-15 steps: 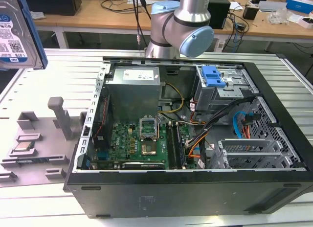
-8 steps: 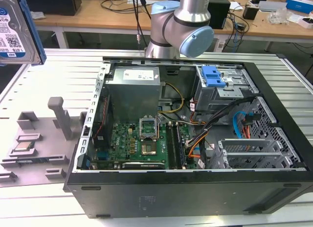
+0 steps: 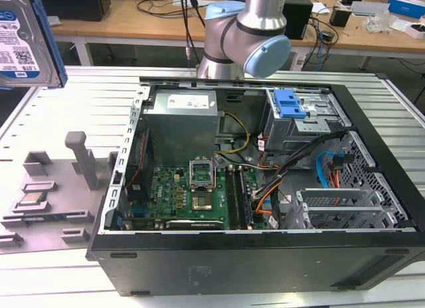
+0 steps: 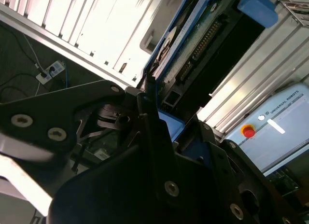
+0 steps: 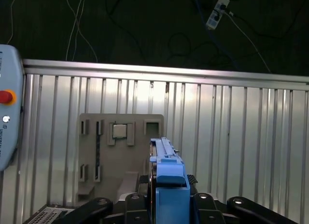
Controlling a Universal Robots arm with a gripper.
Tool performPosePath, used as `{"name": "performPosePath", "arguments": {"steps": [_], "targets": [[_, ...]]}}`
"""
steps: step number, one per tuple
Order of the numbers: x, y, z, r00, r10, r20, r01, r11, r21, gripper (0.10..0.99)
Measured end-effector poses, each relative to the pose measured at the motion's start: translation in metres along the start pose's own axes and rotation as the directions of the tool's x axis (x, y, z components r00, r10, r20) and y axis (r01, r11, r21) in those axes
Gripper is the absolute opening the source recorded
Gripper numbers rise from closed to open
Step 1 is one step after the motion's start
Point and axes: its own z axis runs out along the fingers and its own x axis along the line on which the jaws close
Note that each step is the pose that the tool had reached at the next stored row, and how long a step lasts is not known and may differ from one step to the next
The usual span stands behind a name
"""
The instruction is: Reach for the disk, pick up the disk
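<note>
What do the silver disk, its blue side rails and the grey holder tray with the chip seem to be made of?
The silver rectangular disk: probably a metal casing, going by its dull sheen, with a paper-like white-and-blue label. Its blue side rails: likely moulded plastic, with an even, matte colour. The grey holder tray: matte, uniform grey, looks like plastic, though the look leaves that open.
</note>
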Motion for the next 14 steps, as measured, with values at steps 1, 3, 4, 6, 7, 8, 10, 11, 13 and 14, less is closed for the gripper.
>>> {"name": "performPosePath", "arguments": {"steps": [1, 3, 4, 6, 7, 8, 10, 11, 13, 14], "targets": [[0.0002, -0.0025, -0.0001, 1.0, 0.0, -0.0006, 0.0, 1.0, 0.0, 0.369], [0.0007, -0.0103, -0.0004, 1.0, 0.0, -0.002, 0.0, 1.0, 0.0, 0.369], [0.0008, -0.0129, -0.0005, 1.0, 0.0, -0.0025, 0.0, 1.0, 0.0, 0.369], [0.0012, -0.0202, -0.0009, 1.0, 0.0, -0.003, 0.0, 1.0, 0.0, 0.369], [0.0014, -0.0231, -0.001, 1.0, 0.0, -0.0033, 0.0, 1.0, 0.0, 0.369], [0.0016, -0.026, -0.0011, 1.0, 0.0, -0.0035, 0.0, 1.0, 0.0, 0.369], [0.0037, -0.0613, -0.0028, 1.0, 0.0, -0.0065, 0.0, 1.0, 0.0, 0.369], [0.0041, -0.0665, -0.003, 1.0, 0.0, -0.0073, 0.0, 1.0, 0.0, 0.369], [0.0045, -0.0748, -0.0034, 1.0, 0.0, -0.0082, 0.0, 1.0, 0.0, 0.369], [0.0047, -0.0778, -0.0035, 1.0, 0.0, -0.0086, 0.0, 1.0, 0.0, 0.369]]}}
